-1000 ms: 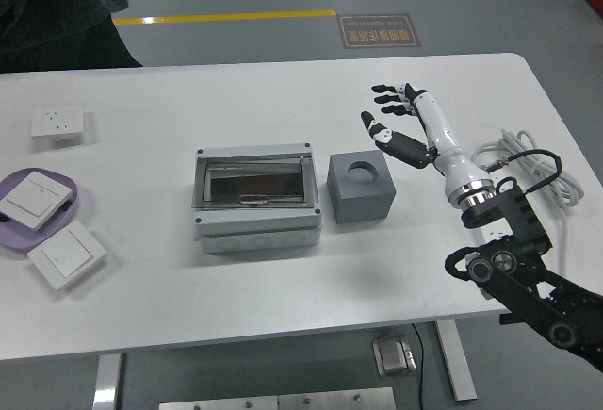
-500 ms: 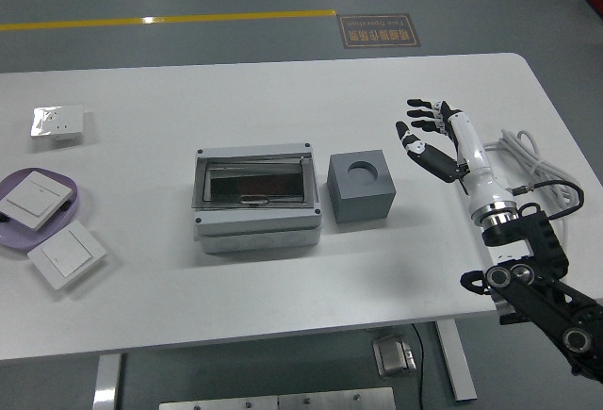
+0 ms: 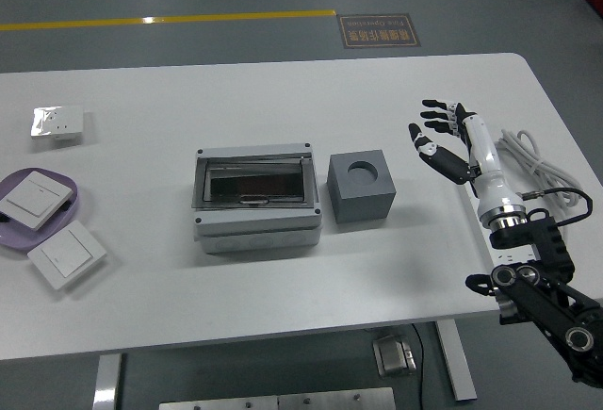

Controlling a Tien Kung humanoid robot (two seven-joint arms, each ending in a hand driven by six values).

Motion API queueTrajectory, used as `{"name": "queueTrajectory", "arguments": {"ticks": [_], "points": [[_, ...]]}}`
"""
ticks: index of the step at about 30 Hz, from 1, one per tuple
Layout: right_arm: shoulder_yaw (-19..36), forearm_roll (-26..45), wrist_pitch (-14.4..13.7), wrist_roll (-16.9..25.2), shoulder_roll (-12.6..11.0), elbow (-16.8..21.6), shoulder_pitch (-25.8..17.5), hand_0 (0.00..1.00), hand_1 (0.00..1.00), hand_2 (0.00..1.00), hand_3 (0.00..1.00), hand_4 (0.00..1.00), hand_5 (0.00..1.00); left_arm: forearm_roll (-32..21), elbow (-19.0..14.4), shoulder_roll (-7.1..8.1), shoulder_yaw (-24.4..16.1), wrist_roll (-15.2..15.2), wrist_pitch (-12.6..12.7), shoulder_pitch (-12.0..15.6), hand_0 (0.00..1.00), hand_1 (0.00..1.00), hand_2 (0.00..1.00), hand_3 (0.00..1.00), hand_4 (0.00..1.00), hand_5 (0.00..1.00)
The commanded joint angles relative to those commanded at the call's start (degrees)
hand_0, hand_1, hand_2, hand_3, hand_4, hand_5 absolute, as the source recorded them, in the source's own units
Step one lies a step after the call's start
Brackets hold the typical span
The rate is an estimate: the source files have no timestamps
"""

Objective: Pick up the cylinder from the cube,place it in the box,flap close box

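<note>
Your right hand (image 3: 450,141) hangs over the table (image 3: 283,90) with its fingers spread and holding nothing, and it has drawn back toward the right edge over the last second, so it is now farther from the work than it was. To its left, well apart, stands the grey cube (image 3: 361,186), and its round socket on top looks empty; you cannot see the cylinder there or anywhere else on the table. Just beyond the cube, farther left, sits the box (image 3: 256,201), with its flap appearing to lie down over a dark window, though what is inside cannot be made out. Judging by the empty socket and the retreating hand, the job looks done or nearly so. A white cable (image 3: 528,160) lies just right of the hand. Your left hand is out of view.
</note>
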Motion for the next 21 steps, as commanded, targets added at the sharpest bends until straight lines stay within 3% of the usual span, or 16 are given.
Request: {"name": "queueTrajectory", "arguments": {"ticks": [6,14,21], "points": [[0.45,1.59,-0.2,0.88,0.04,-0.37,-0.41,0.718,0.674,0.684,0.703,0.688,0.383,1.09,-0.06,-0.37,-0.73,0.61,-0.01,0.29,0.612,0.624,0.589,0.613,0.683,0.223],[-0.9,14.98,0.56,9.12,0.6,-2.64,-0.62,0.716,0.675,0.682,0.702,0.698,0.36,1.46,-0.11,-0.27,-0.95,0.8,-0.05,0.16,0.612,0.623,0.589,0.613,0.684,0.224],[-1.02,22.04,-0.17,10.33,0.83,-3.05,-0.7,0.709,0.672,0.681,0.71,0.719,0.333,-0.51,0.04,-0.26,0.2,0.09,-0.15,-0.14,0.612,0.623,0.589,0.613,0.684,0.225]]}}
